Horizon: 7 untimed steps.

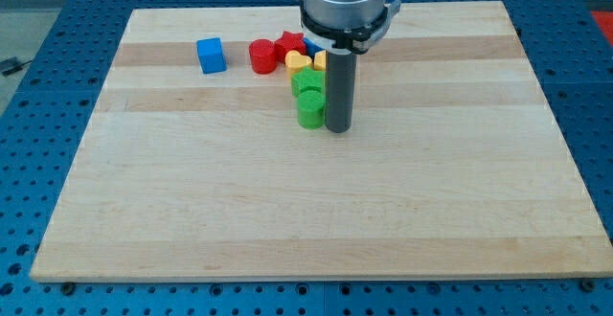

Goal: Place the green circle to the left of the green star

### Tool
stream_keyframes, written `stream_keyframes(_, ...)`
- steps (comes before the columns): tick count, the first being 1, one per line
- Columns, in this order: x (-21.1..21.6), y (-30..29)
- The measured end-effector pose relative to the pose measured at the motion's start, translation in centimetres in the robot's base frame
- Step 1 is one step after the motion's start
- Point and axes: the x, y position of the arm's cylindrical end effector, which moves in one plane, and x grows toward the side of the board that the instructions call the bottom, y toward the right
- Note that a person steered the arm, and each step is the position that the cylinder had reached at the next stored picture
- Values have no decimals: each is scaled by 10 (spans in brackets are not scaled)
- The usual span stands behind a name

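My tip rests on the board just right of a green circle, touching or nearly touching it. Directly above the circle in the view sits a green star, pressed against it. The rod rises from the tip to the arm's grey wrist at the view's top and hides whatever lies right behind it.
A cluster sits above the green blocks: a yellow heart, a red star, a red cylinder, a yellow block and a blue block partly hidden by the rod. A blue cube stands alone at the left. The wooden board lies on a blue perforated table.
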Motion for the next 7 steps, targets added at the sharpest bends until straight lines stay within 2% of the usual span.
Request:
stream_keyframes(2, -13, -31)
stream_keyframes(4, 19, -46)
stream_keyframes(5, 16, -60)
stream_keyframes(7, -19, -60)
